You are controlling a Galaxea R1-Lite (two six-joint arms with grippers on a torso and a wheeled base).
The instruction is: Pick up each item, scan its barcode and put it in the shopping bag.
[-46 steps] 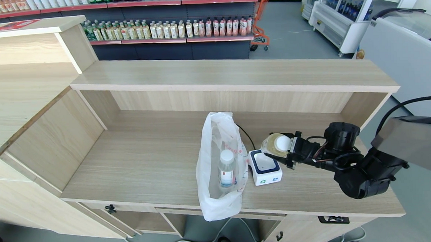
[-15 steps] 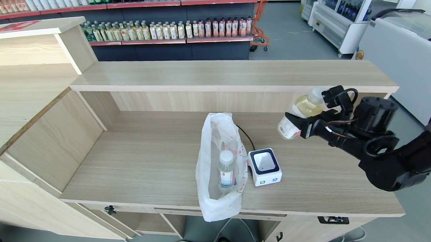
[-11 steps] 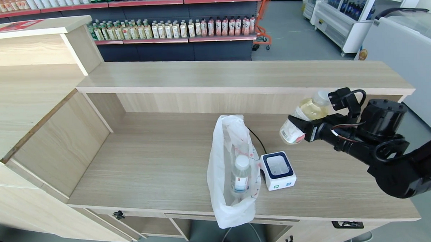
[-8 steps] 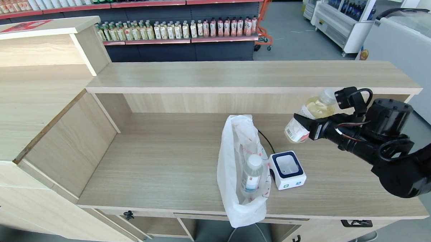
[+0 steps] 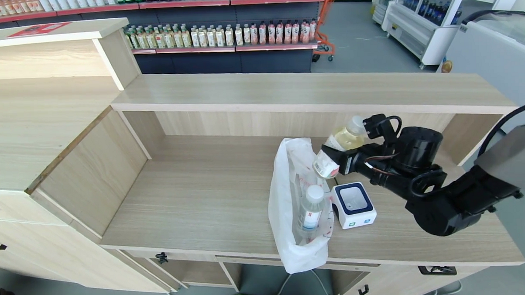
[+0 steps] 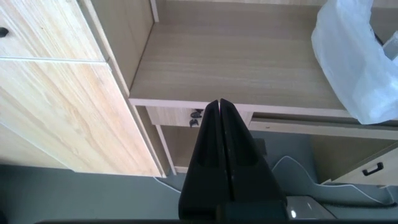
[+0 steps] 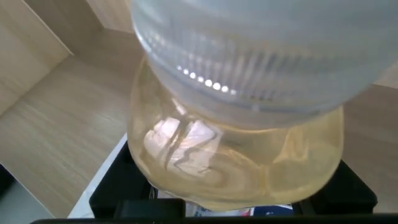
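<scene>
the right gripper [image 5: 355, 149] hangs above the pale wooden worktop [image 5: 203, 197], its jaws pinching a clear plastic bottle of pale yellow drink [image 5: 341, 141]. the bottle is tilted, with its white cap up toward the far right and its labelled base down toward the left, over the gap between the bag's rim and the scanner. a white plastic shopping bag [image 5: 286, 199] stands open at the near edge of the worktop, with a clear bottle with a white cap [image 5: 310, 209] upright inside it. a white box scanner with a dark blue frame [image 5: 354, 203] sits just right of the bag. the left gripper [image 6: 219, 104] is held high, near the worktop's front edge, jaws pressed together.
</scene>
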